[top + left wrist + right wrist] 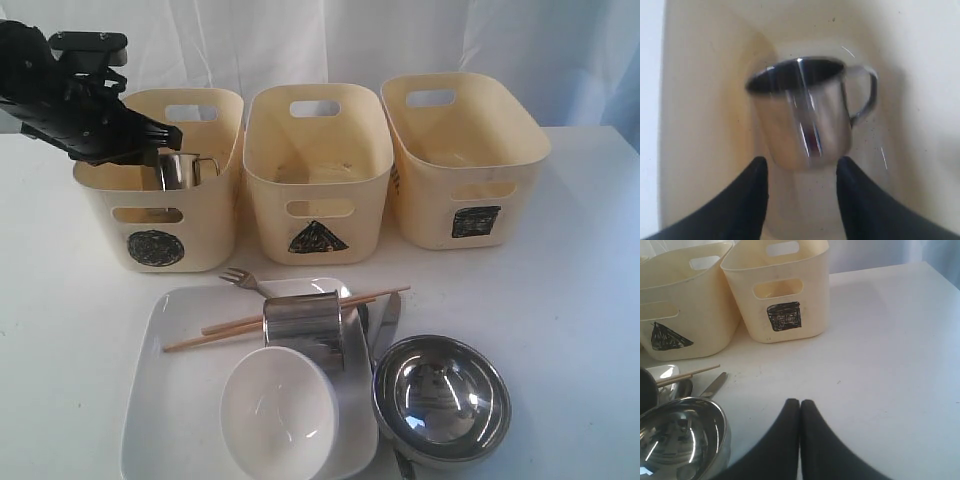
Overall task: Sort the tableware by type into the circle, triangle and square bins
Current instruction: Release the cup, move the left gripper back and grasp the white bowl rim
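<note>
My left gripper (165,140) (801,167) hangs open over the circle bin (160,215). A steel mug (180,170) (805,115) is inside that bin just past the fingertips, tilted, blurred and free of both pads. In front of the bins lies the white square plate (165,380). On it are the white bowl (278,410), a second steel mug (303,330) on its side and the chopsticks (240,325). The fork (240,279), knife (387,322) and steel bowl (442,398) lie around it. My right gripper (800,402) is shut and holds nothing, low over bare table.
The triangle bin (265,215) stands in the middle and the square bin (430,220) on the right. In the right wrist view the steel bowl (680,437), the knife (714,385) and the chopsticks (690,374) lie beside my shut fingers.
</note>
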`<state>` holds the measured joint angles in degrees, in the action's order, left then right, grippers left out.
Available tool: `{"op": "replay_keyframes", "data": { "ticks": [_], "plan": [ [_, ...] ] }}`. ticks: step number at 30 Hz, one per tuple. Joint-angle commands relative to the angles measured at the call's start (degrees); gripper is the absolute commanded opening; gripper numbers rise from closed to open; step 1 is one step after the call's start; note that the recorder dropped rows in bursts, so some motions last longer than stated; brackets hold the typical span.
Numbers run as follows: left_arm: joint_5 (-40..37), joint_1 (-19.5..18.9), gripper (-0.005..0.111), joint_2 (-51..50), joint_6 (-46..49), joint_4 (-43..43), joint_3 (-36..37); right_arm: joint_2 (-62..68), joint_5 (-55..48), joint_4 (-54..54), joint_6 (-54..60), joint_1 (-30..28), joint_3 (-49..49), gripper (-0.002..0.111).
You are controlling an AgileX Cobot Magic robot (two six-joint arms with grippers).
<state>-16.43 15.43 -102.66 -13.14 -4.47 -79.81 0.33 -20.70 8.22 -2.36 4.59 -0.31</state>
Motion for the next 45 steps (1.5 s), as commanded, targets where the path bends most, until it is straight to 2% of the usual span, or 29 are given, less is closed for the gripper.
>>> {"op": "replay_keyframes", "data": {
  "ticks": [1,6,9,11,15,21,24,28,31,34,39,41,45],
  "plan": [
    [-0.4,0.0,0.051,0.8,-0.1,0.1,-0.3,-0.3,0.9,-0.3,0.2,0.0,0.3,0.0],
    [-0.6,0.1,0.051,4.5,-0.1,0.5,-0.3,-0.3,0.9,-0.3,0.2,0.0,0.3,0.0],
    [-3.7,0.1,0.049,8.4,-0.1,0.5,-0.3,-0.3,0.9,-0.3,0.2,0.0,0.3,0.0],
    [-7.8,0.1,0.039,11.6,0.4,0.5,-0.3,-0.3,0.9,-0.3,0.2,0.0,0.3,0.0],
    [-16.1,1.1,0.0,17.1,5.5,0.8,0.6,-0.3,0.9,-0.3,0.2,0.0,0.3,0.0],
    [-17.0,6.3,0.0,26.7,7.6,4.5,8.4,-0.3,0.9,-0.3,0.2,0.0,0.3,0.0],
    [-11.7,13.3,0.0,32.9,6.1,5.6,18.0,-0.3,0.9,-0.3,0.2,0.0,0.3,0.0],
    [-2.2,18.1,0.0,36.0,2.4,5.7,30.3,-0.3,0.9,-0.3,0.2,0.0,0.3,0.0],
    [2.9,20.9,0.0,36.3,2.5,6.0,35.8,-0.3,0.9,-0.3,0.2,0.0,0.3,0.0],
    [2.3,21.8,0.0,36.3,2.5,8.3,37.8,-0.3,0.9,-0.3,0.2,0.0,0.3,0.0],
    [-3.7,21.8,0.003,35.3,3.6,10.5,38.1,-0.3,0.9,-0.3,0.2,0.0,0.3,0.0],
    [-4.8,21.8,0.011,34.6,4.8,10.6,38.1,-0.3,0.9,-0.3,0.2,0.0,0.3,0.0],
    [-3.2,21.8,0.034,33.3,10.4,14.9,38.1,-0.3,0.9,-0.3,0.2,0.0,0.3,0.0]
  ]
}}
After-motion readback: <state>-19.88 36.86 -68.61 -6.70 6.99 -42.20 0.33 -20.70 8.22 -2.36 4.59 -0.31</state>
